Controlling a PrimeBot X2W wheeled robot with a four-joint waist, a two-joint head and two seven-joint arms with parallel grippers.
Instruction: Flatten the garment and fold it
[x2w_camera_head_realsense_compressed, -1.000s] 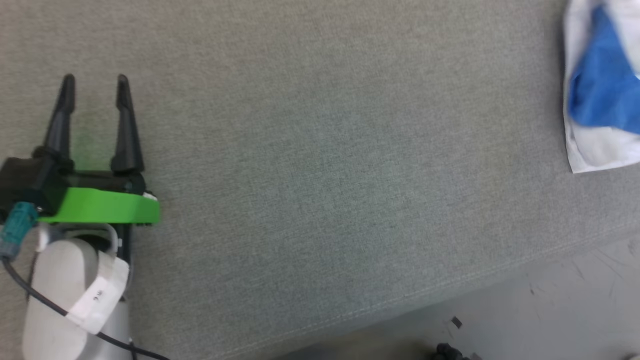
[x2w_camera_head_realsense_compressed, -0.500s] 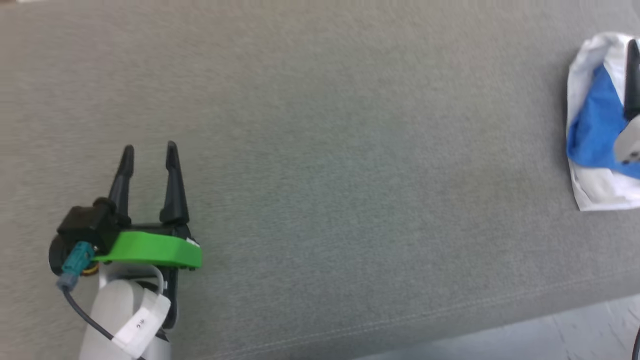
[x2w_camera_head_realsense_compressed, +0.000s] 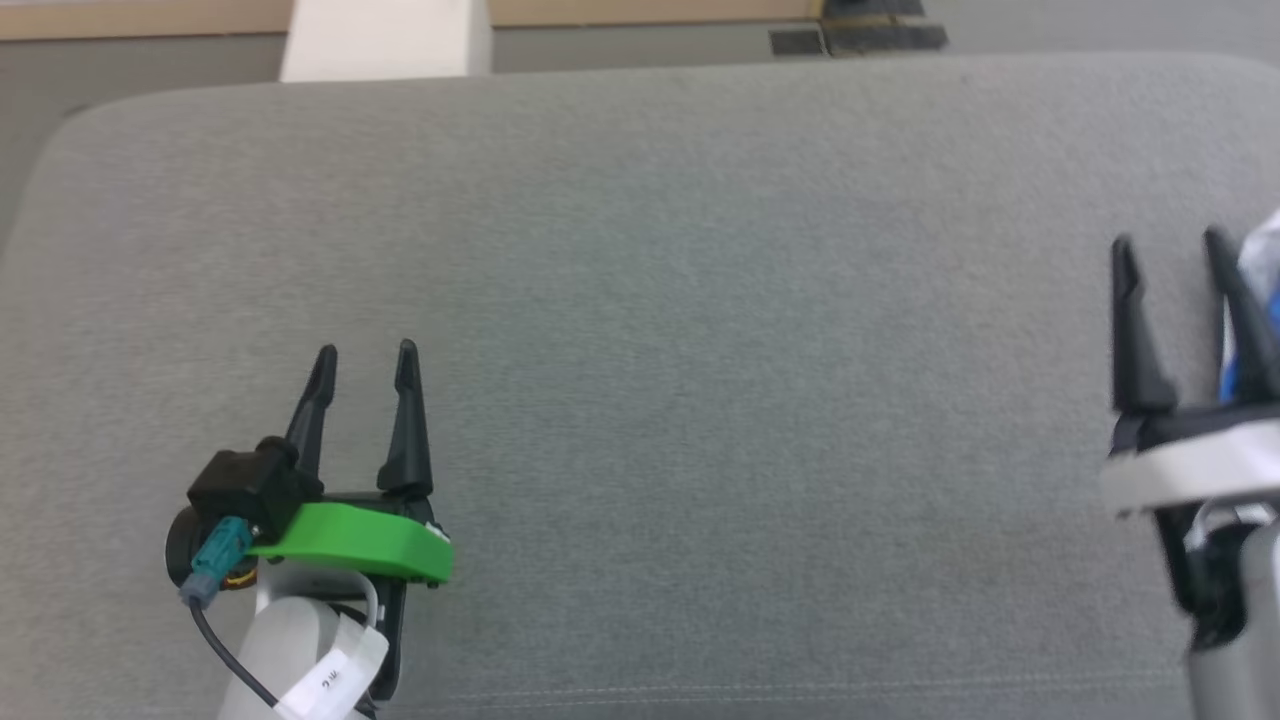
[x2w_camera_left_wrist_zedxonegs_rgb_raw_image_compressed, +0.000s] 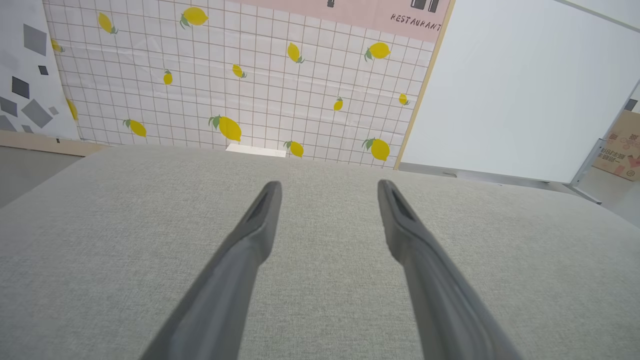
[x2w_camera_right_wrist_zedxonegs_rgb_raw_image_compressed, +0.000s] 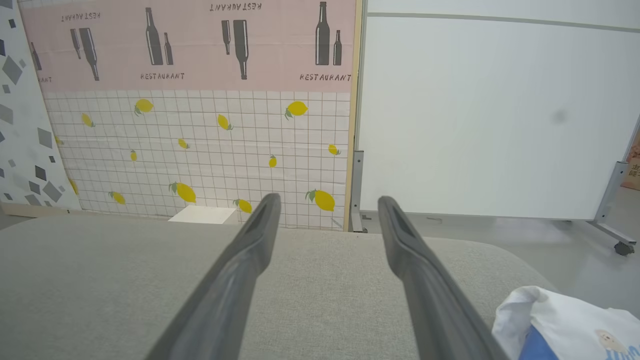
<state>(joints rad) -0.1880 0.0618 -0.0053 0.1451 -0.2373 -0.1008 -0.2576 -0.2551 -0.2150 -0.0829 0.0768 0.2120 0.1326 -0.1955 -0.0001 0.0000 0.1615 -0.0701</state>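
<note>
The garment, white with a blue patch and a small printed graphic, lies bunched at the right end of the grey cushioned surface. In the head view only a sliver of the garment peeks out behind my right gripper, which is open and empty just left of it. My left gripper hovers open over bare cushion at the lower left, far from the garment. Both wrist views look along spread fingers with nothing between them.
Beyond the cushion's far edge stand a lemon-patterned tiled wall panel, a white board on a wheeled frame and a low white block on the floor. A cardboard box sits at the far right.
The head camera has tilted up and swung, so the cushion's far edge now shows. The right gripper has come fully into view beside the garment; both grippers stayed open.
</note>
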